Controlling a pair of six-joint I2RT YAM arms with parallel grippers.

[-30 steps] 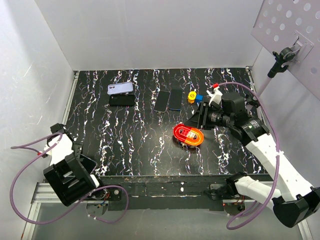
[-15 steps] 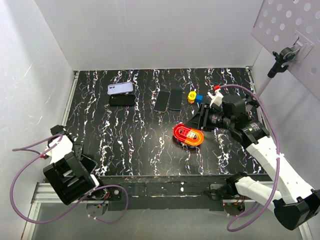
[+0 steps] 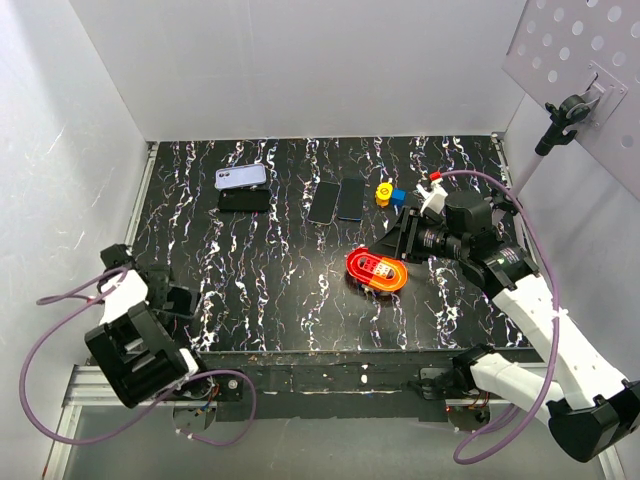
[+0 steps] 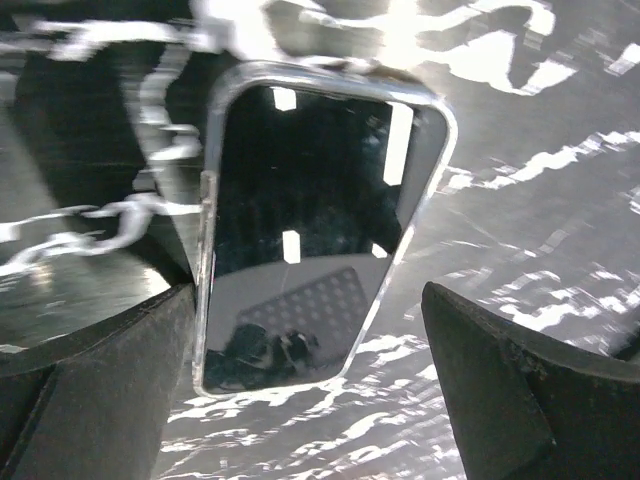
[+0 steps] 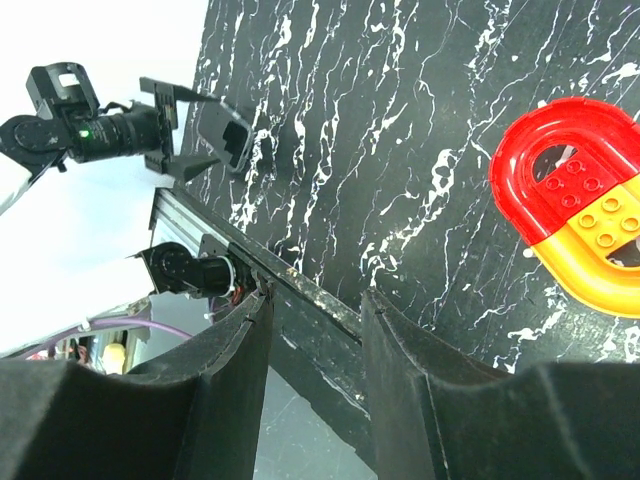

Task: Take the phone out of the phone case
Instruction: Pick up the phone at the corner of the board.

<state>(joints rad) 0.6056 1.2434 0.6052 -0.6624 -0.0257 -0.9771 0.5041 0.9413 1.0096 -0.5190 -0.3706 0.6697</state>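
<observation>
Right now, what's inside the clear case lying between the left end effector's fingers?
The phone, dark screen up, fills the clear case. Only the case's rim shows around it. The case's back panel cannot be seen because the phone covers it.
</observation>
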